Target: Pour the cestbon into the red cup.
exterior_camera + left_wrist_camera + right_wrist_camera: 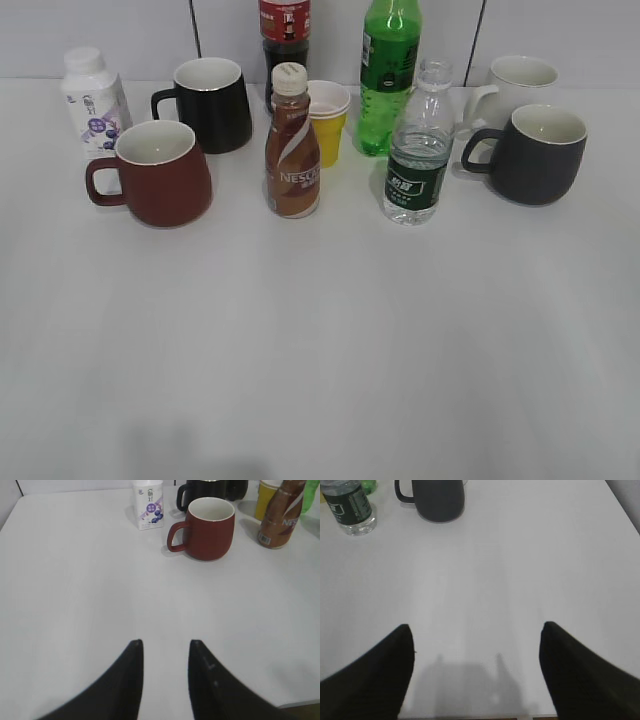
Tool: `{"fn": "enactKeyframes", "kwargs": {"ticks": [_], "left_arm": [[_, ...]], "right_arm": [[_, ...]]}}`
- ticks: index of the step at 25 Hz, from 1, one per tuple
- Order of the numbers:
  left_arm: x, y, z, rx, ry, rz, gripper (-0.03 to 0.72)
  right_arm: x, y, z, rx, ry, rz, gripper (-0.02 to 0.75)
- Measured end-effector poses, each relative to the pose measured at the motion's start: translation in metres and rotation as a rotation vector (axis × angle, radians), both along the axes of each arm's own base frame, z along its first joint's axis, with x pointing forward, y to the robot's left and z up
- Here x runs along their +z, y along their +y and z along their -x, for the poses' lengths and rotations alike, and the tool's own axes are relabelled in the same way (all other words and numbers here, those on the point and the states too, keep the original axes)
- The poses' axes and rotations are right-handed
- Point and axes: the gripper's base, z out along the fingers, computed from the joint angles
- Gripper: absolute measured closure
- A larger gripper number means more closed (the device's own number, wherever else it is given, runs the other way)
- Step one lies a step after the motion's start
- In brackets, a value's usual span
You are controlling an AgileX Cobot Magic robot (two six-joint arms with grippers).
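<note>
Claws both empty above the white counter [320, 350]. Left claw [165, 647]: fingers slightly apart, red cup [209, 529] at its 1 o'clock, well apart. Right claw [477, 630]: fingers spread wide, cestbon [351, 507] at its 11 o'clock, well apart, upright and uncapped, dark grey mug [439, 499] beside it. Exterior view: Nescafe bottle [292, 145] stands between cup and cestbon.

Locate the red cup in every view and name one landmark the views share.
Exterior: red cup left of centre, handle pointing left.
Left wrist: upper middle, ahead of the left gripper.
Right wrist: not in view.
Shared landmark: brown Nescafe bottle, right of the cup.
</note>
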Motion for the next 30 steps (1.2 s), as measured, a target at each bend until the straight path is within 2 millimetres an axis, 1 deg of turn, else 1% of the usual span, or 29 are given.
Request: {"fn": "enactKeyframes", "kwargs": {"ticks": [30], "left_arm": [[0.0000,-0.0005,0.0000,-0.003,0.000,0.005,0.452]], "right_arm": [[0.0022,0.0012,0.0001,0.008,-0.016,-0.013,0.152]]}}
